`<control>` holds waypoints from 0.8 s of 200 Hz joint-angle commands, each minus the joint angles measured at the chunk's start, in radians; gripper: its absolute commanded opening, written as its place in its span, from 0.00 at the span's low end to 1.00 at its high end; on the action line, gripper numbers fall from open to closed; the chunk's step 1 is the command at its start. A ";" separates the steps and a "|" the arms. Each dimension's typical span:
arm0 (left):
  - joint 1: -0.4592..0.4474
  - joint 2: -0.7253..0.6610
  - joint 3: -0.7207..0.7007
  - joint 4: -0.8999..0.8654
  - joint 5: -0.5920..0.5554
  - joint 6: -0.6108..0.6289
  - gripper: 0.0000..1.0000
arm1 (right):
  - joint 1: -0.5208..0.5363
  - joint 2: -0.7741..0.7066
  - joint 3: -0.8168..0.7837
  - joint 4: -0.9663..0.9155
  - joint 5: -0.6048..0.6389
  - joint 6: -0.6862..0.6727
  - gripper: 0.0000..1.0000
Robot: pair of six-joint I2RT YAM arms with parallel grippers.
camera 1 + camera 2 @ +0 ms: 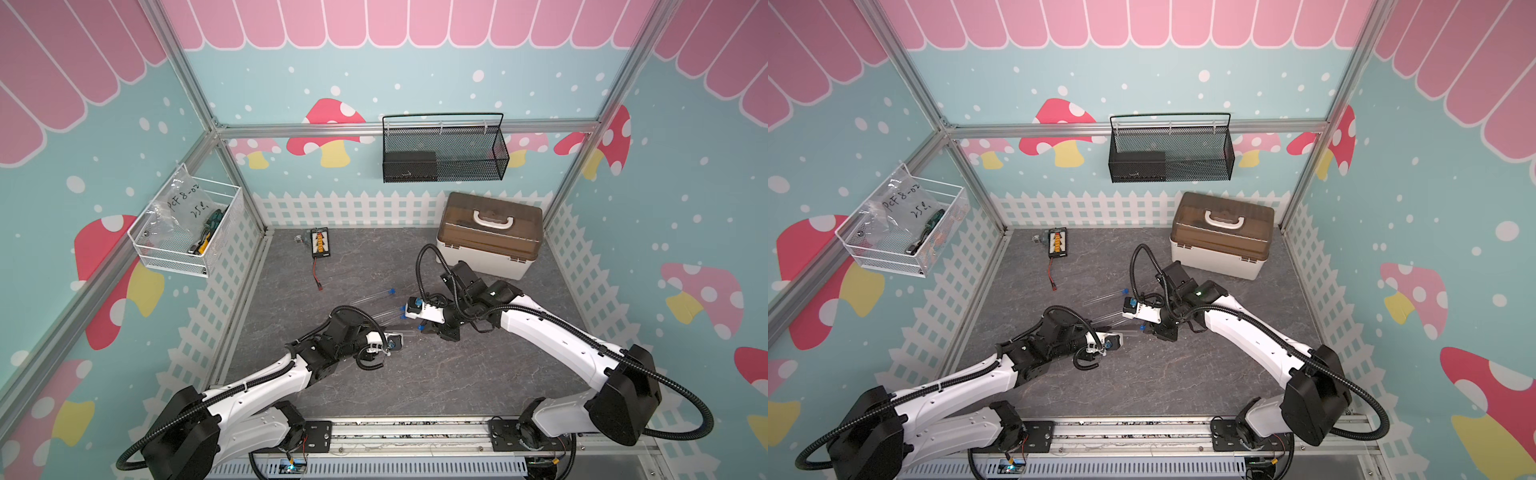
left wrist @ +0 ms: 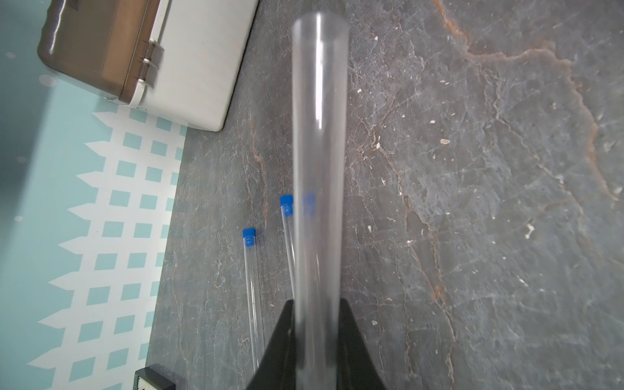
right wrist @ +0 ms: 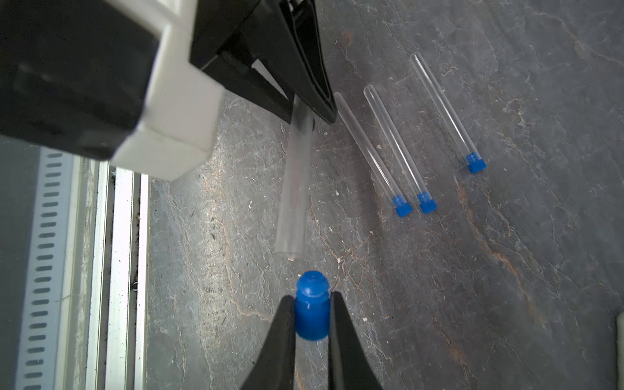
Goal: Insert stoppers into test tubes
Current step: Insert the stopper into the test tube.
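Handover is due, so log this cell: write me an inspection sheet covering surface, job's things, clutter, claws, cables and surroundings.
Surface: grey stone-look tabletop, small pale specks, no spill seen.
Job's things: three stoppered tubes lie on the tabletop; fourth tube held, mouth open; last stopper just short of that mouth.
Clutter: connector board; brown-lidded box.
Claws: left claw shut on fourth tube; right claw shut on last stopper.
Cables: black hoses arch above the tabletop; red lead trails from the board.
Surroundings: black mesh basket on back wall; white wire basket on side wall, bag and tools inside.
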 commanded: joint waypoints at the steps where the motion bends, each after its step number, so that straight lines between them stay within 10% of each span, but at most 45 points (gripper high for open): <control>1: -0.005 0.010 0.003 0.020 -0.025 0.032 0.00 | 0.017 0.020 0.026 -0.047 0.009 0.008 0.14; 160: -0.005 0.002 0.003 0.026 -0.017 0.026 0.00 | 0.053 0.117 0.081 -0.024 0.029 0.033 0.12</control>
